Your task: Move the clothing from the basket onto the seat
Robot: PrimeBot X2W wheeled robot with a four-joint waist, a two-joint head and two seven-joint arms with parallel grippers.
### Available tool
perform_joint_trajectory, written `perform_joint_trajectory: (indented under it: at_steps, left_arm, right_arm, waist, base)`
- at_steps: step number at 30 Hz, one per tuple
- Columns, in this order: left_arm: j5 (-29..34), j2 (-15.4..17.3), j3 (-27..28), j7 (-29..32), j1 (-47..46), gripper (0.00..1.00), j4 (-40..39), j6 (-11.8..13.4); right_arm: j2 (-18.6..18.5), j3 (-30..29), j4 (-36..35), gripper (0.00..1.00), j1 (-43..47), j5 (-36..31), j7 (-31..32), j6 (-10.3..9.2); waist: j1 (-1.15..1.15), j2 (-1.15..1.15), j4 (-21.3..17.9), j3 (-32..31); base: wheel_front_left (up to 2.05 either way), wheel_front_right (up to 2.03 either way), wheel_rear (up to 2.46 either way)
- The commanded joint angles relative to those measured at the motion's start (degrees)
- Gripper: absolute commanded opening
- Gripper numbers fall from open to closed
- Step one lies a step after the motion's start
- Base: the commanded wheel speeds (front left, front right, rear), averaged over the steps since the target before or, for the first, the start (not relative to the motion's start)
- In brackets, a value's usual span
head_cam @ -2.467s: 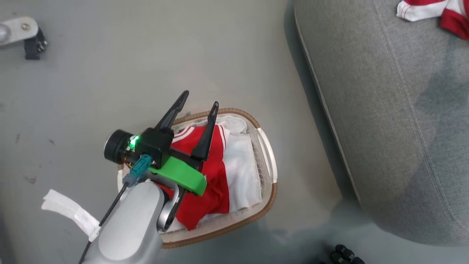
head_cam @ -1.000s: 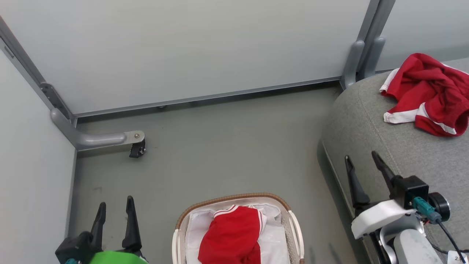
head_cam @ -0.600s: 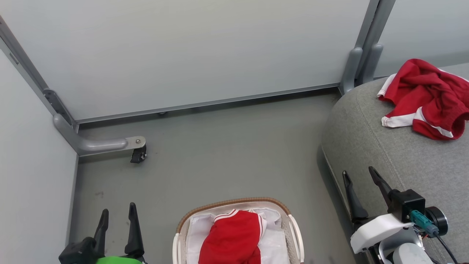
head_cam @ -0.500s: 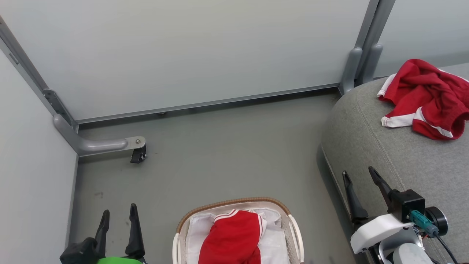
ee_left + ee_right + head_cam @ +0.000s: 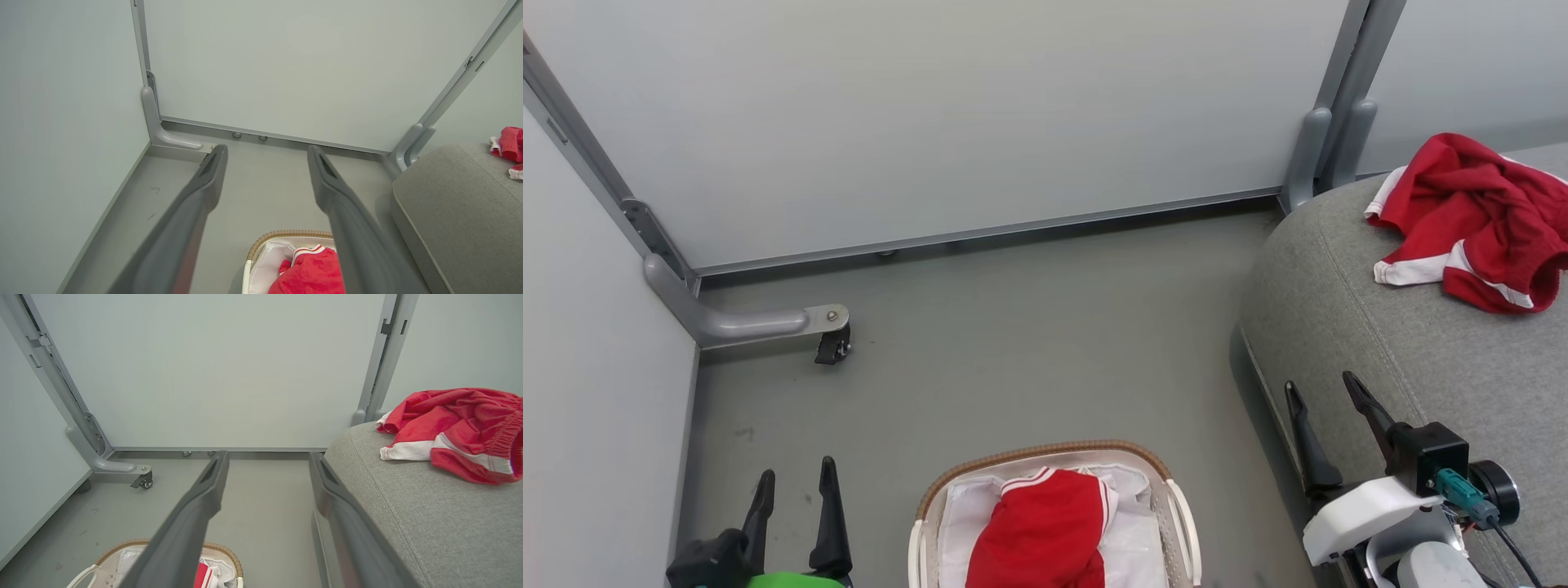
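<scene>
The basket (image 5: 1045,453) stands on the floor at the bottom middle of the head view, with red clothing (image 5: 1045,531) trimmed in white stripes lying on its white liner. Another red garment (image 5: 1470,220) lies crumpled on the grey seat (image 5: 1405,343) at the right. My left gripper (image 5: 796,478) is open and empty, left of the basket and above the floor. Open too and holding nothing, my right gripper (image 5: 1323,388) hangs by the seat's left edge. The left wrist view has the basket (image 5: 286,234) and clothing (image 5: 312,271) below its fingers. The right wrist view has the garment (image 5: 453,433) on the seat (image 5: 408,506).
Pale partition panels close the back and left sides. A grey bracket foot with a black caster (image 5: 832,343) juts onto the floor at the left. A grey post (image 5: 1327,122) stands behind the seat's corner. Bare grey floor (image 5: 1029,343) lies between basket and panels.
The head camera has tilted up from looking straight down on the basket to a wider view. Since one second ago the picture has slid slightly; both grippers stay open and nearly still.
</scene>
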Motion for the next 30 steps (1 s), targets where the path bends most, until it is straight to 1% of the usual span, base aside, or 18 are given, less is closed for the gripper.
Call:
perform_joint_trajectory:
  at_steps: [1,12,16,18,24,30]
  left_arm:
    - [0.6,0.0,0.1,0.0,-0.9,1.00,0.3,-0.1]
    - [1.6,0.0,-0.3,0.0,-1.5,1.00,0.8,-0.4]
    - [3.1,0.0,-1.6,0.0,-3.0,1.00,2.3,-0.6]
    - [4.9,0.0,-2.8,0.0,-4.7,1.00,3.5,-0.8]
    - [9.6,0.7,-8.8,0.0,-13.6,1.00,11.3,-1.8]
    - [13.1,1.0,-15.9,0.9,-25.8,1.00,24.8,-2.4]
  right_arm:
    - [-0.2,0.1,-0.1,1.00,0.1,0.2,0.0,-0.06]
    - [-0.2,0.0,-0.1,1.00,-0.5,0.6,0.0,-0.06]
    - [-0.2,-0.4,-0.6,1.00,-1.2,0.6,0.0,-0.06]
    - [-0.2,-0.6,-0.8,1.00,-1.6,0.5,0.0,-0.06]
    - [-0.2,-1.3,-1.9,1.00,-5.0,-0.5,0.0,-0.06]
    - [-0.2,-1.1,-3.0,1.00,-10.4,-1.1,0.0,-0.06]
  waist:
    - [0.00,0.00,0.0,0.0]
    - [0.00,0.00,-0.3,0.1]
    - [0.00,0.00,-0.9,1.0]
    - [0.00,0.00,-1.3,2.0]
    - [0.00,0.00,-2.4,8.3]
    - [0.00,0.00,-4.1,17.9]
  base:
    - [0.00,0.00,0.00]
    - [0.00,0.00,0.00]
    - [0.00,0.00,0.00]
    - [0.00,0.00,0.00]
    - [0.00,0.00,0.00]
    - [0.00,0.00,0.00]
